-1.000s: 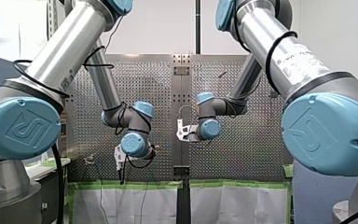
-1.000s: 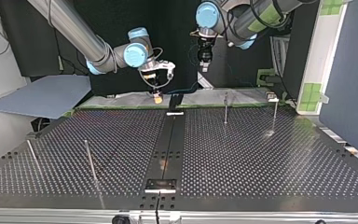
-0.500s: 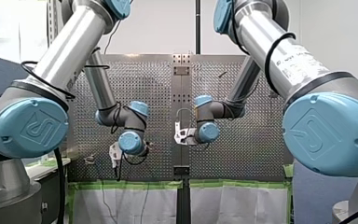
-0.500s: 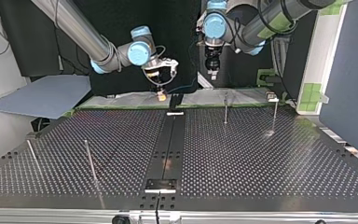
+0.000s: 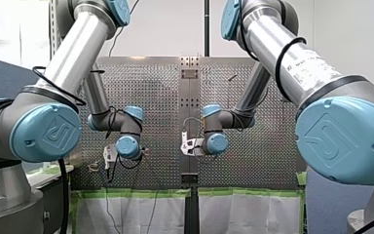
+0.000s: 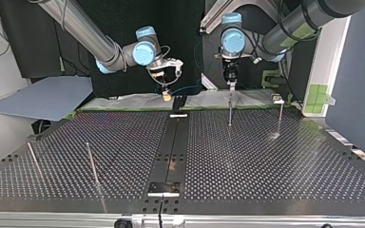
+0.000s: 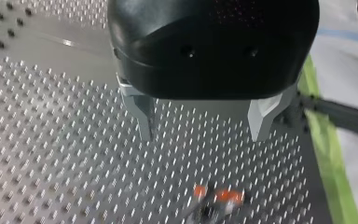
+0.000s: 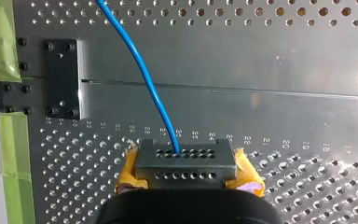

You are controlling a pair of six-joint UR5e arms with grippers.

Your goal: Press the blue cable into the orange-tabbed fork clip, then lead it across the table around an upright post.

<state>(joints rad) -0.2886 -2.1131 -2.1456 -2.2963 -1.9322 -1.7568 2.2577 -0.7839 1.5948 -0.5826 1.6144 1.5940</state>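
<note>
Perforated desk (image 6: 266,156). My left arm's jaws, released, hang with the orange-tabbed fork clip (image 7: 216,198) just ahead; my right arm's jaws, well apart from that clip, clench the dark block at the blue cable's end between yellow pads (image 8: 128,173).

- A row of small numbers was engraved on the table (image 8: 279,116), along its holes. It ran from 32, beside the black plate (image 8: 61,79), down through 25 and 20 to 17. The number where the cable (image 8: 142,70) crossed the row was hard to read.
- A square embossed emblem like a bent S, with no readable letters, stood on my left arm's blue cap (image 5: 46,137) and on my right arm's cap (image 5: 343,141).
- A pale label (image 5: 314,63) on my right arm's tube carried dark print too small to read.
- Nothing readable showed in the top or left wrist views.
</note>
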